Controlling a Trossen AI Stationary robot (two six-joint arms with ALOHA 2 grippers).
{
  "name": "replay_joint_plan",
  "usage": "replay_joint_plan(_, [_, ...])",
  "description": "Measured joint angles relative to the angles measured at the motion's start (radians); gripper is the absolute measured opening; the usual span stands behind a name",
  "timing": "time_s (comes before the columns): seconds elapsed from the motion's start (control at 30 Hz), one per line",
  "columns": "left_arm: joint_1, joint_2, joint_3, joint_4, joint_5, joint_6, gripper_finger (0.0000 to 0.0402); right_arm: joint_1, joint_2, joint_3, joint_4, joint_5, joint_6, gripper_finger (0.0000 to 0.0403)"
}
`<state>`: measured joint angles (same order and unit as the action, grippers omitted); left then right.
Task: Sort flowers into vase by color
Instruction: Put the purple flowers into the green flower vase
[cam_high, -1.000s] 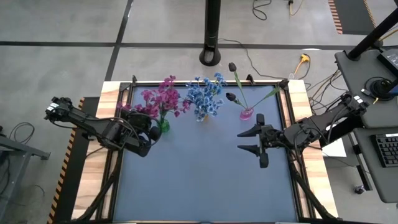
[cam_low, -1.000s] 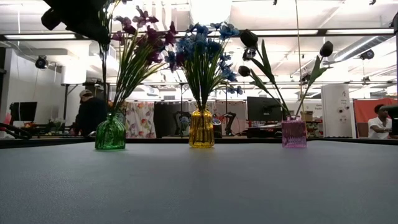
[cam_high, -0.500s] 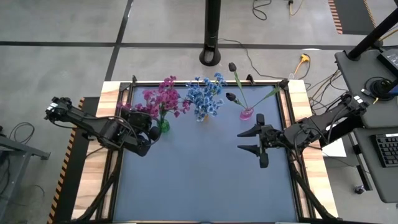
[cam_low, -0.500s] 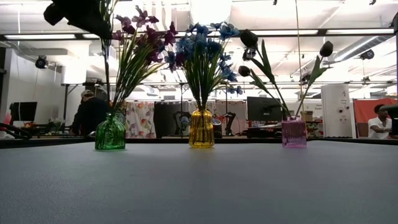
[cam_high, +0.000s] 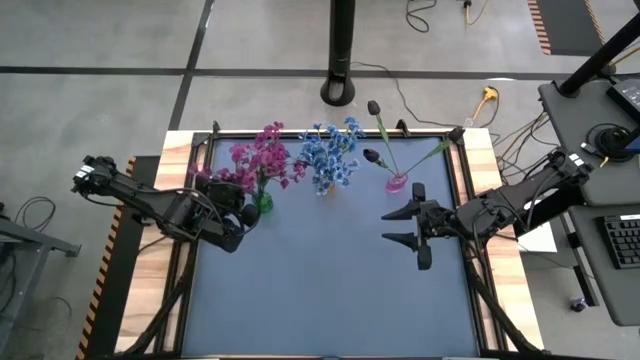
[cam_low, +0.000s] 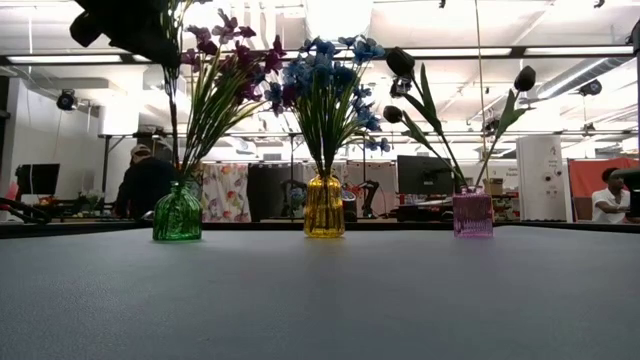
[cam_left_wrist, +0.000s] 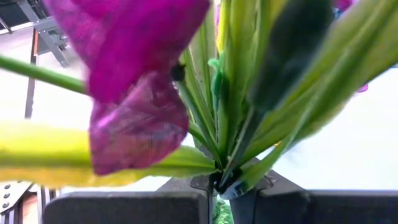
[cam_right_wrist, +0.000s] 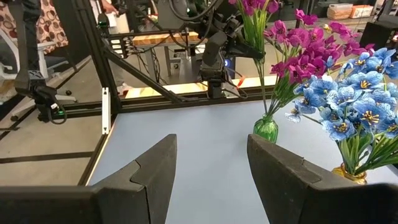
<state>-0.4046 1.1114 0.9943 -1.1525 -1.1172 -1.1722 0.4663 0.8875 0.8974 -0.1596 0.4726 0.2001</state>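
Three small vases stand in a row near the table's far edge. The green vase (cam_high: 263, 203) holds magenta flowers (cam_high: 262, 155). The yellow vase (cam_high: 326, 188) holds blue flowers (cam_high: 331, 153). The pink vase (cam_high: 397, 183) holds dark purple buds (cam_high: 371, 156). My left gripper (cam_high: 245, 212) hangs just left of the green vase, above it, shut on one magenta sprig (cam_left_wrist: 137, 81). My right gripper (cam_high: 402, 227) hovers open over the table near the pink vase, with nothing between its fingers (cam_right_wrist: 208, 174). My left gripper pinches the sprig's thin green stem (cam_left_wrist: 219, 173) between its two fingers, among its leaves and below the magenta blossom. The fingers come from the table's left side, slanting a little down, across the stem. The stem (cam_low: 172, 110) hangs about upright and runs down to the green vase's mouth (cam_low: 178, 185).
Bare blue-grey table (cam_high: 320, 290) stretches from the vases to the near edge. A black frame rail (cam_high: 470, 200) borders the table. Beyond the far edge a person (cam_low: 145, 180) shows behind the green vase and another person (cam_low: 607, 195) sits at the right.
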Motion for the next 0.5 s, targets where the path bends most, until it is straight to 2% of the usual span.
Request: replay_joint_plan(0.5, [0.001, 0.000, -0.005, 0.000, 0.000, 0.000, 0.0009, 0.000, 0.000, -0.001, 0.000, 0.000, 0.003, 0.0189])
